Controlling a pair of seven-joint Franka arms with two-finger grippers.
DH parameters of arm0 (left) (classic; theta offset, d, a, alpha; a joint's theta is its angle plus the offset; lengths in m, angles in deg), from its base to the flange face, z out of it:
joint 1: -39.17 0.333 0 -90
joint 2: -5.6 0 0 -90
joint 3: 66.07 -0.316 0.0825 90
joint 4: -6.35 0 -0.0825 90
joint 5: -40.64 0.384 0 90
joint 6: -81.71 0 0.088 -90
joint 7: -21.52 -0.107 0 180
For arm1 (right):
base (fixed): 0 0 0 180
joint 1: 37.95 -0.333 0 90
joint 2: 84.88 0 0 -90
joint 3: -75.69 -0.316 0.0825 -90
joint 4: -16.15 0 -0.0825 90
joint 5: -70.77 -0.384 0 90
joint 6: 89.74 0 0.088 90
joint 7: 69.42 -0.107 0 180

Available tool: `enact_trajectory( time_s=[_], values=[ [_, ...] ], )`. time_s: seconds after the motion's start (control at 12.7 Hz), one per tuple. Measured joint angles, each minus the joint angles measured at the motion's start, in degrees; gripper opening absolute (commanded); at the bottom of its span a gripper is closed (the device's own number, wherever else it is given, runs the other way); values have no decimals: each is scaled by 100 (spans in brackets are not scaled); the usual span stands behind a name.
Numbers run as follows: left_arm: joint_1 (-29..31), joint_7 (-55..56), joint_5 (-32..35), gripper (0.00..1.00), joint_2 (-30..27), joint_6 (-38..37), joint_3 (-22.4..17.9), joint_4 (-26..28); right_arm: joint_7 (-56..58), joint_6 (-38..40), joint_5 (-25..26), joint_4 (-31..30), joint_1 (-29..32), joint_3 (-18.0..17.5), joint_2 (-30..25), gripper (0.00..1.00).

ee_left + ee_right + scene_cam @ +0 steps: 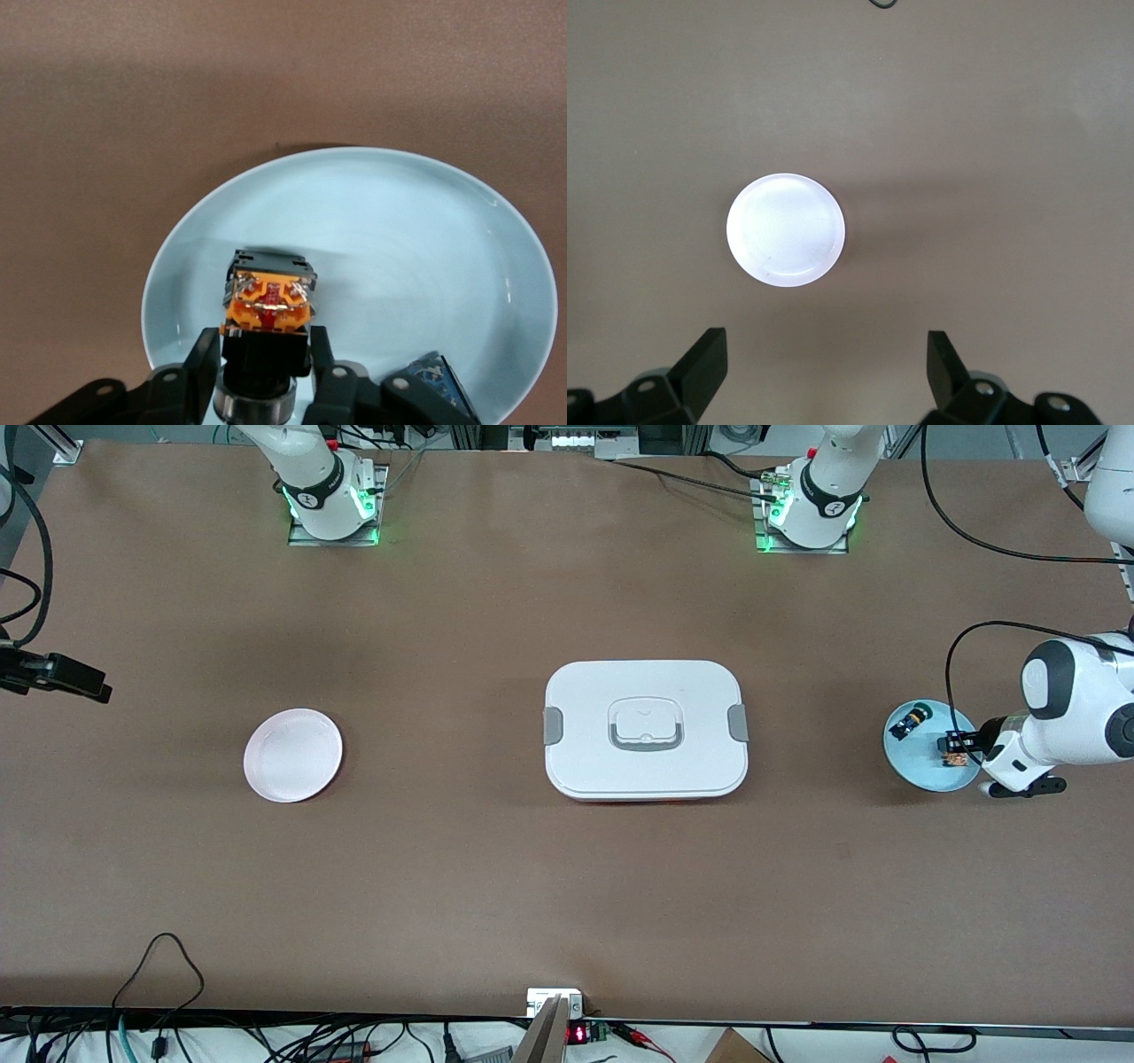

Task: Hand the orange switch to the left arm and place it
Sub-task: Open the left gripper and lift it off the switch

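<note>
The orange switch (955, 759) lies on a light blue plate (921, 778) at the left arm's end of the table. My left gripper (957, 746) is opening around it, one finger on each side of its black body; the left wrist view shows the gripper (262, 341), the switch's orange end (267, 303) and the plate (399, 221). My right gripper (825, 341) is open and empty, high over the table beside a white plate (786, 230). In the front view it shows at the right arm's end (93, 687). The white box (645, 729) sits mid-table between the two plates.
A black-and-blue switch with a green tip (908, 722) lies on the same blue plate, also in the left wrist view (434, 379). The white plate (293, 755) is empty. Cables hang along the table's near edge.
</note>
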Motion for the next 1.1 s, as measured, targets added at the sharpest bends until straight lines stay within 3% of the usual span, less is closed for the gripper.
enact_trajectory(
  time_s=[0.31, 0.55, 0.87, 1.1],
  values=[
    [4, -39, 0, 100, 32, 55, 11, -250, -5, -137, -2, -1038, -30, 2, -747, 100],
    [23, -63, -98, 100, -176, -169, 198, -615, 51, -133, -7, -1274, -49, 3, -994, 100],
    [-483, -89, -706, 100, -1214, -1531, 477, -1252, 105, -193, -9, -1268, -70, 4, -1002, 100],
    [-1248, -76, -1185, 100, -2263, -2298, 294, -1374, 112, -212, -12, -1196, -70, 9, -1004, 100]
  ],
)
